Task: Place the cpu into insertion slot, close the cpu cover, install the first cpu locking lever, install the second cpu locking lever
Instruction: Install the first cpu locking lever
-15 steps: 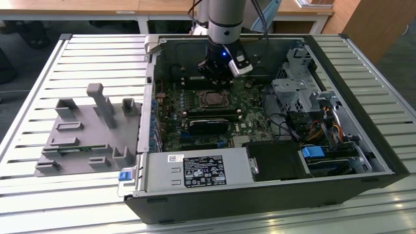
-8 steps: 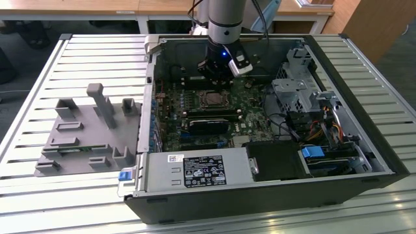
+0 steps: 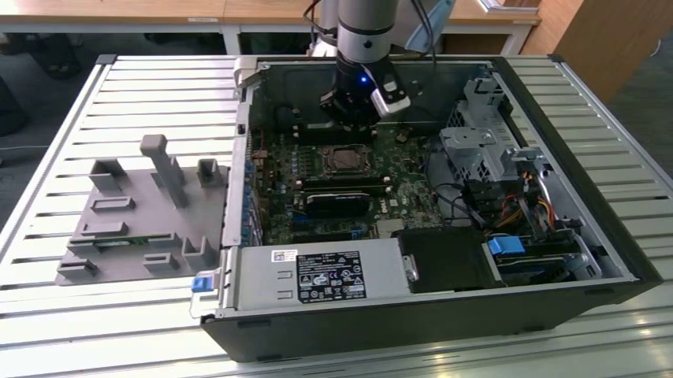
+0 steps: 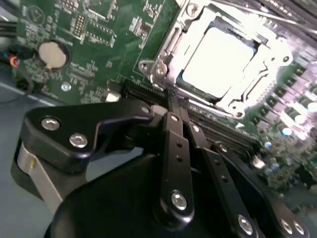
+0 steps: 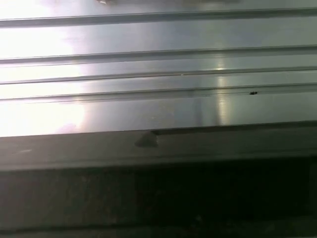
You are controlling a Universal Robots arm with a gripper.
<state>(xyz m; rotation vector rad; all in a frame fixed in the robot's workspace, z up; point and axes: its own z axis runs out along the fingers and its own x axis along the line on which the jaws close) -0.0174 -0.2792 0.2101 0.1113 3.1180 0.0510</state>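
Note:
In the second wrist view the cpu (image 4: 220, 59) lies flat in the insertion slot (image 4: 163, 69), its silver face bright with glare. The silvery cpu cover (image 4: 247, 96) lies down around it, and the chip shows through the window. My gripper (image 4: 172, 103) hangs just beside the socket, with its black fingers (image 4: 174, 144) drawn together and nothing between them. In the exterior view the gripper (image 3: 351, 124) hovers inside the open computer case, just behind the insertion slot (image 3: 342, 161). I cannot make out how the locking levers stand.
The case (image 3: 421, 315) lies open on a slatted metal table (image 3: 126, 87). A black module (image 3: 339, 203) and a labelled grey power box (image 3: 321, 276) sit in front of the socket, and a drive cage with cables (image 3: 494, 157) is at the exterior view's right. A grey fixture (image 3: 142, 216) stands at its left.

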